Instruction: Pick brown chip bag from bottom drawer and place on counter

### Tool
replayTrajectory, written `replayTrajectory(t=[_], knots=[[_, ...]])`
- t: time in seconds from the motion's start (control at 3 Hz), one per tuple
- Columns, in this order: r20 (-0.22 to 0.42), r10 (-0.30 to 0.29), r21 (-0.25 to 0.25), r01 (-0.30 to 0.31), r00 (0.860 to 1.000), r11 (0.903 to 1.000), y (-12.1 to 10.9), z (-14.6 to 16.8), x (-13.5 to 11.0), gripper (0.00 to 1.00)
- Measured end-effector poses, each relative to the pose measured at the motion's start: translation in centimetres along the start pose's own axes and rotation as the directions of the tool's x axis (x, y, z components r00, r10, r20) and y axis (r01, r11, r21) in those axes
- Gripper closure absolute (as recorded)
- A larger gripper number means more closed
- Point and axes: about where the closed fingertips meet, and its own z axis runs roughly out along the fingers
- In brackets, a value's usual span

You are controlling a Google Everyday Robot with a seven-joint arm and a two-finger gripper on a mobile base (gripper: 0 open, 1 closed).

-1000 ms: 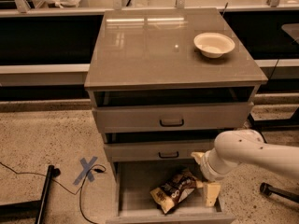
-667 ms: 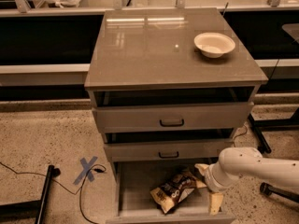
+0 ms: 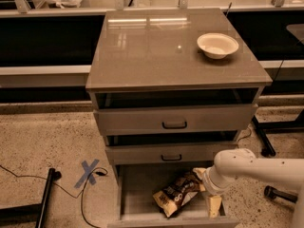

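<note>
The brown chip bag [image 3: 177, 193] lies tilted on the grey floor of the open bottom drawer [image 3: 137, 194], dark brown with tan-yellow ends. My gripper [image 3: 205, 192] is down inside the drawer at the bag's right end, on a white arm coming in from the right. Its two cream fingers are spread, one by the bag's upper right corner [image 3: 198, 172], one lower right [image 3: 214, 206]. It holds nothing. The glossy counter [image 3: 152, 46] tops the cabinet.
A white bowl [image 3: 217, 44] sits at the counter's right rear. The two upper drawers [image 3: 174, 120] with black handles are slightly open above the gripper. Cables and a blue tape cross [image 3: 89, 171] lie on the floor at the left. A black stand leg [image 3: 260, 137] is at the right.
The arm has moved down and left, bringing the gripper deeper into the bottom drawer and closer to the bag's right end. The bag has not moved.
</note>
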Motion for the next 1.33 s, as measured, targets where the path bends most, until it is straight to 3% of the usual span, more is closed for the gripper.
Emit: replayTrajectory(t=[0.33, 1.0, 1.33], knots=[[-0.002, -0.052, 0.007, 0.052, 0.999, 0.9986, -1.5, 3.2, 0.0, 0.00], [0.093, -0.056, 0.095, 0.047, 0.994, 0.9944, -3.9, 10.5, 1.2, 0.00], [0.131, -0.051, 0.115, 0.036, 0.990, 0.9927, -4.8, 13.0, 1.8, 0.00]])
